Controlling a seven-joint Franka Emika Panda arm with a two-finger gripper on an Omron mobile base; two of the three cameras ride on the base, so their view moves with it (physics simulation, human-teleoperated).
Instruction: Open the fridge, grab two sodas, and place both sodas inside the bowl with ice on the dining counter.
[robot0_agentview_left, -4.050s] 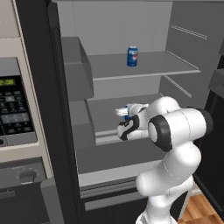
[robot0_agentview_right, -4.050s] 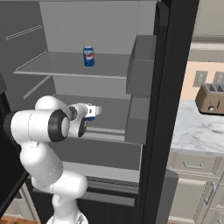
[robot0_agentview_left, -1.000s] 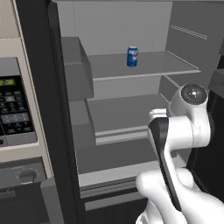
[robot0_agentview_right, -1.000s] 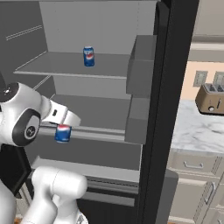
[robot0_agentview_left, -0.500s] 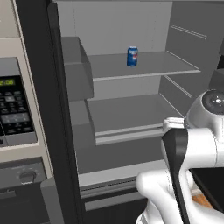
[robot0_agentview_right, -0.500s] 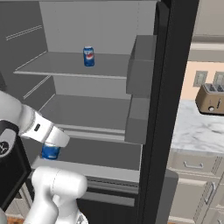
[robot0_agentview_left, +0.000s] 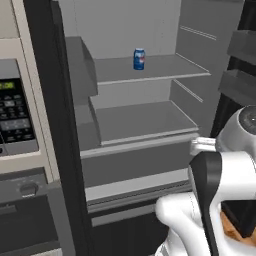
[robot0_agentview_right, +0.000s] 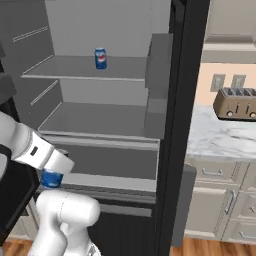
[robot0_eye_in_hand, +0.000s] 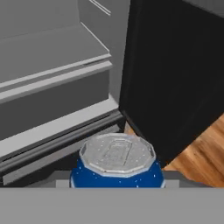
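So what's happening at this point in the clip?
The fridge stands open, and the white arm's gripper is shut on one soda can, carried low in front of the bottom drawer, outside the shelves. The second soda can stands upright on the upper shelf, not yet picked. So one soda is in hand and one remains inside; no can has reached a bowl yet.

Light was even and flat, with no clear source and no glare. The fridge (robot0_agentview_left: 140, 105) interior read uniformly grey, with faint soft shading under its shelves. Edges looked slightly soft and pixelated in all 3 views. The open black door stayed featureless and dark.
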